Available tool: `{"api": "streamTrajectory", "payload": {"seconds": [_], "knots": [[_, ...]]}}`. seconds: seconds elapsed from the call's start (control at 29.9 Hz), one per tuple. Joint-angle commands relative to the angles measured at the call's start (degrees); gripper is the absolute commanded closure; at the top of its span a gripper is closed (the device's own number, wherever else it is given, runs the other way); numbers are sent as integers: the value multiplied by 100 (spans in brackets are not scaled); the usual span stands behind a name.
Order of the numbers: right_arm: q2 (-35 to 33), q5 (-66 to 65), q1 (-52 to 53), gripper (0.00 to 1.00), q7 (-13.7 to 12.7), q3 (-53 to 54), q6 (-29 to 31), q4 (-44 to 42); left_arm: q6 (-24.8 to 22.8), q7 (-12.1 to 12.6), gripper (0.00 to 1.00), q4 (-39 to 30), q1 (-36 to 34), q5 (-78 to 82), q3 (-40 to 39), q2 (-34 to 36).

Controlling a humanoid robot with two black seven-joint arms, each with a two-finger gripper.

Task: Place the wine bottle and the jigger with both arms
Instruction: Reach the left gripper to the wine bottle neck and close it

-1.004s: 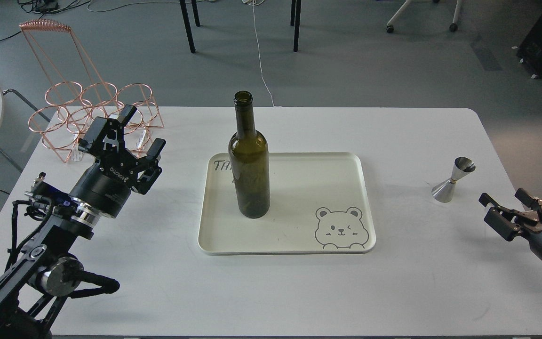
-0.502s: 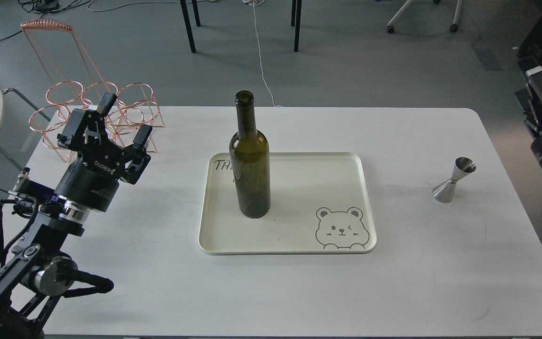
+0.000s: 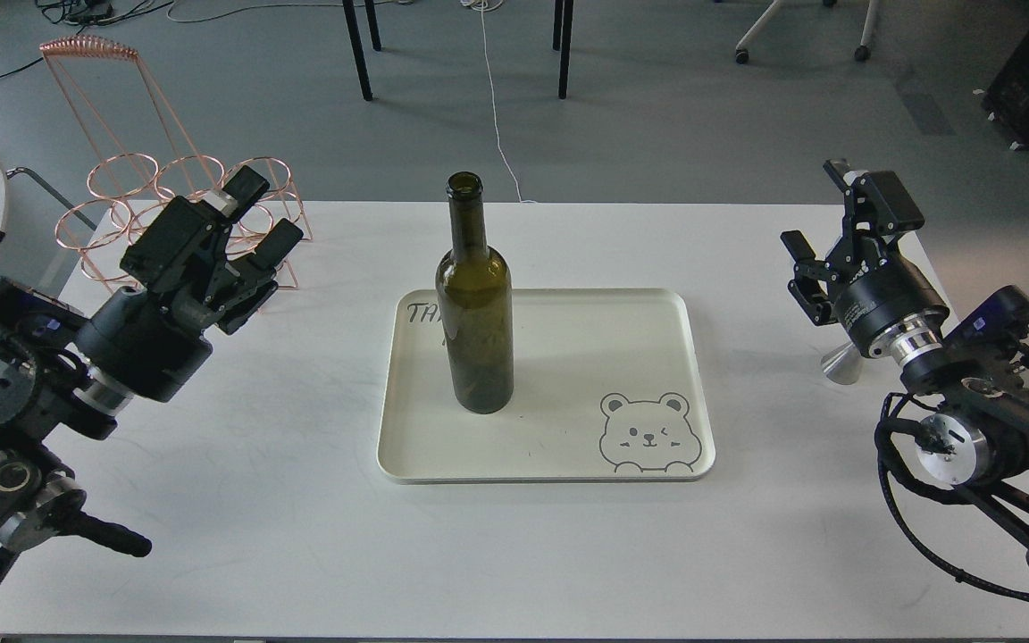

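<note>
Two grippers are hanging spread and empty. Your right gripper (image 3: 823, 223) is masking the jigger (image 3: 839, 364) just below its wrist; descending blind risks toppling it. Your left gripper (image 3: 260, 214) is pointing toward the table's far edge, the wine bottle (image 3: 475, 304) standing well apart on the tray (image 3: 568, 473).

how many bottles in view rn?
1. The wine bottle stands upright on the tray, left half. The copper rack at the table's far-left corner shows no bottles.
</note>
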Motion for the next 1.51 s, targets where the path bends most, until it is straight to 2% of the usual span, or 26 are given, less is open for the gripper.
{"api": "streamTrajectory", "payload": {"seconds": [0.0, 0.07, 0.27, 0.47, 0.74, 1.17, 1.31, 1.47], "knots": [[14, -76, -228, 2, 1, -6, 569, -71, -2, 1, 2, -188, -140, 1450, -9, 427], [-21, -85, -290, 1, 1, 3, 780, -88, -2, 1, 2, -206, -351, 2250, 0, 516], [57, -155, -325, 1, 1, 29, 790, -141, 60, 1, 2, -197, -1132, 4002, 148, 499], [163, -164, -317, 2, 1, 47, 763, -238, 218, 1, 2, 48, -2135, 4397, 1264, 306], [172, -252, -308, 1, 1, 64, 737, -238, 315, 1, 2, 734, -2654, 4864, 1546, -371], [181, -261, -308, 1, 1, 108, 623, -255, 306, 1, 3, 1050, -3023, 4856, 1854, -741], [181, -261, -308, 1, 1, 108, 605, -255, 315, 1, 7, 1191, -3164, 4864, 1995, -767], [172, -261, -308, 2, 1, 108, 605, -255, 315, 1, 19, 1314, -3234, 4864, 2021, -855]]}}
